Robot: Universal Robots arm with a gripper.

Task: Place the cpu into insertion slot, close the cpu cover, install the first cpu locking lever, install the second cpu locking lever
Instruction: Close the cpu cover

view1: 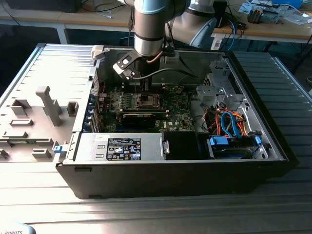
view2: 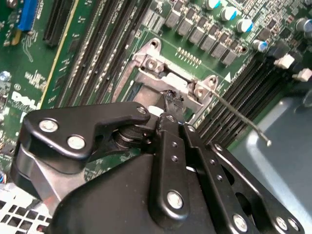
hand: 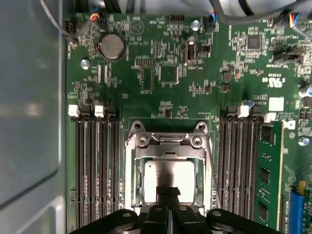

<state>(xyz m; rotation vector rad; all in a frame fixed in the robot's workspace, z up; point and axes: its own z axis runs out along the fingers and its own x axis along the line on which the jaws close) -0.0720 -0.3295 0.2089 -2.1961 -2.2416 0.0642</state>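
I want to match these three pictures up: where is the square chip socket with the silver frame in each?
Exterior view: insertion slot mid-board inside the open computer case, under the arm.
Second wrist view: insertion slot partly hidden behind the gripper.
First wrist view: insertion slot between two banks of black memory slots.
Shared landmark: the gripper, its tip right over the slot in all three.

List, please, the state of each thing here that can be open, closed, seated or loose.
cpu: seated in the insertion slot.
cpu cover: down over the cpu, whose top shows through its cut-out.
locking lever: sticking out free, not latched.
gripper: shut, tips over the cpu's edge.
computer case: open, motherboard exposed.
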